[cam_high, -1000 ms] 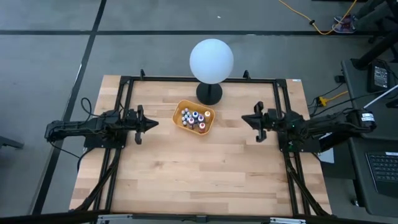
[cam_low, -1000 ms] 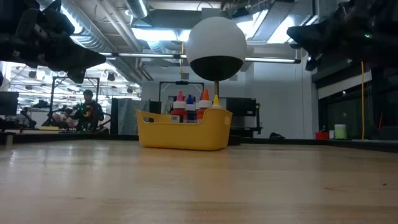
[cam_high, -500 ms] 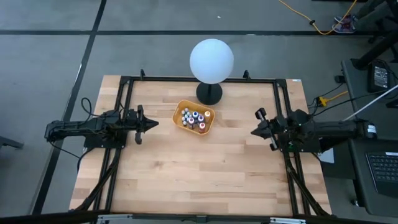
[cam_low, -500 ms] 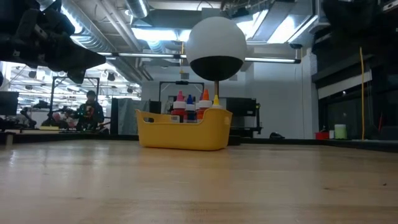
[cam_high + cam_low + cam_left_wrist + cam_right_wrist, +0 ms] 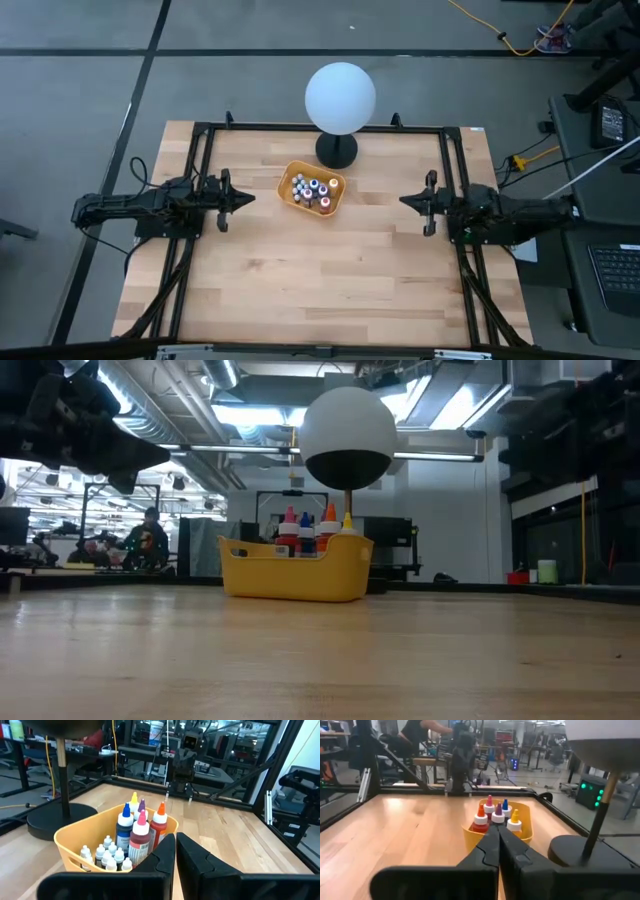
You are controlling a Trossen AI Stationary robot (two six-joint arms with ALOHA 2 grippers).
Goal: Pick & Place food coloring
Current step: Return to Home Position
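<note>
The food coloring bottles [image 5: 312, 190] stand upright in a yellow-orange tray [image 5: 283, 188] at the table's far middle. Several taller ones have pink, blue, orange, purple and yellow tops [image 5: 137, 822], and small whitish ones [image 5: 107, 855] cluster beside them. The low view shows their tops [image 5: 315, 525] above the tray wall [image 5: 295, 572]. My left gripper [image 5: 246, 198] hovers shut to the tray's left, pointing at it [image 5: 176, 840]. My right gripper [image 5: 404, 202] hovers shut to the tray's right, also facing the bottles [image 5: 497, 832].
A big white globe lamp [image 5: 340, 96] on a black base [image 5: 337, 151] stands just behind the tray at the far edge. A black frame [image 5: 320, 127] runs along the table's sides. Bare wooden tabletop [image 5: 320, 270] stretches toward the near edge. People sit in the room beyond.
My right arm has swung from a slant to lie level across the table. Its gripper dipped toward the near edge, came back, and turned about its wrist. It has moved lower and further right in the low view. The bottles and tray stayed put.
</note>
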